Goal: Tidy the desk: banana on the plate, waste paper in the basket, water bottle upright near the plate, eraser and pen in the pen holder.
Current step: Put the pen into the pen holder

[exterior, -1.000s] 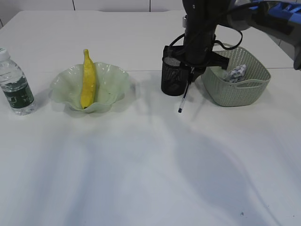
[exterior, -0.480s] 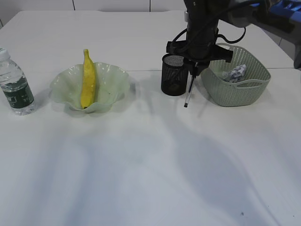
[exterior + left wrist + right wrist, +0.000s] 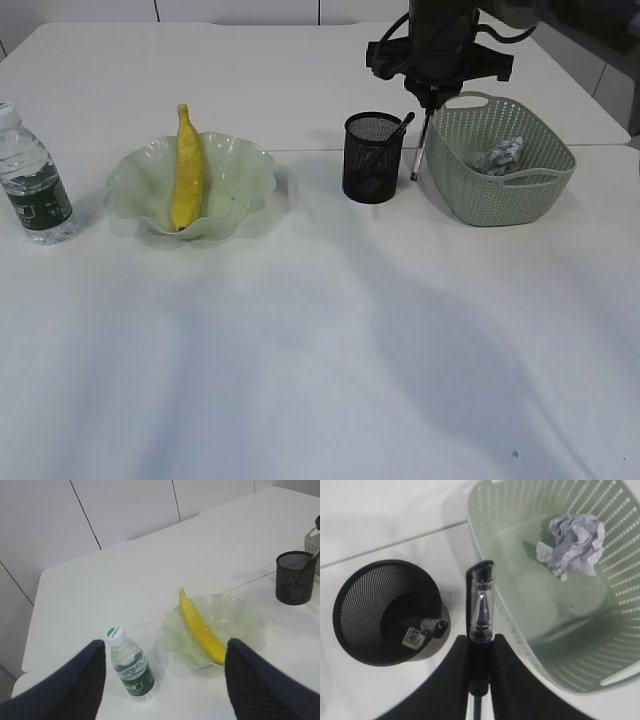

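Note:
My right gripper (image 3: 430, 92) (image 3: 481, 640) is shut on a clear-barrelled pen (image 3: 420, 145) (image 3: 480, 605). The pen hangs nearly upright in the gap between the black mesh pen holder (image 3: 372, 158) (image 3: 387, 612) and the green basket (image 3: 505, 195) (image 3: 620, 645). Another pen (image 3: 401, 124) (image 3: 432, 626) leans inside the holder. The waste paper (image 3: 500, 155) (image 3: 575, 542) lies in the basket. On the wavy plate (image 3: 235, 175) (image 3: 232, 615) rests the banana (image 3: 187, 170) (image 3: 200, 627). The water bottle (image 3: 30, 180) (image 3: 132, 667) stands upright left of the plate. High above them, my left gripper (image 3: 165, 650) is open and holds nothing. The eraser shows inside the holder.
The white desk (image 3: 320, 330) stretches wide and bare in front of the row of objects. Holder and basket stand close together, with only a narrow gap where the pen hangs. The desk's far edge runs behind the right arm.
My right gripper has risen and shifted slightly right with the pen, which now hangs straighter and higher between holder and basket. Nothing else moved.

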`<state>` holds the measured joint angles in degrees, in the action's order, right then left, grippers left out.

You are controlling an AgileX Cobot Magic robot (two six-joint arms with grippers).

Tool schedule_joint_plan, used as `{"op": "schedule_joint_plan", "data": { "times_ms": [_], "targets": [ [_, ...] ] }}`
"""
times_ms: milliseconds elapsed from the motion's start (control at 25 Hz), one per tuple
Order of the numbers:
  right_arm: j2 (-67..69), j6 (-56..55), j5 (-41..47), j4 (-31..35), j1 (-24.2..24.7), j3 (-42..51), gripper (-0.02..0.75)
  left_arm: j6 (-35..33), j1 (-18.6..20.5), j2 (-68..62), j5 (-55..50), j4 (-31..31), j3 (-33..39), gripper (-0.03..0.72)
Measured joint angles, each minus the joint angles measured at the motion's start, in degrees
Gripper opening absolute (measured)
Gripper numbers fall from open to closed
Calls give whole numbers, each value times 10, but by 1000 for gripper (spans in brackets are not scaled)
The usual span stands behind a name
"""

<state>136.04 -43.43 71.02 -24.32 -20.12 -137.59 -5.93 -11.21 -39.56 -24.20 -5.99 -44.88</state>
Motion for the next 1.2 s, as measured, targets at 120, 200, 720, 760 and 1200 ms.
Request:
{"op": "schedule_joint_plan", "data": {
  "times_ms": [120,200,720,760,1200],
  "targets": [
    [0,8,1,-22,0,-19,87,0,0,0,-1,0,0,528],
    [0,10,3,-39,0,-29,87,0,0,0,-1,0,0,528],
    [0,15,-47,-116,0,-33,87,0,0,0,-6,0,0,528],
    [0,15,-58,-124,0,-33,87,0,0,0,-7,0,0,528],
    [0,32,-159,-181,0,-33,87,0,0,0,-22,0,0,528]
  ]
}}
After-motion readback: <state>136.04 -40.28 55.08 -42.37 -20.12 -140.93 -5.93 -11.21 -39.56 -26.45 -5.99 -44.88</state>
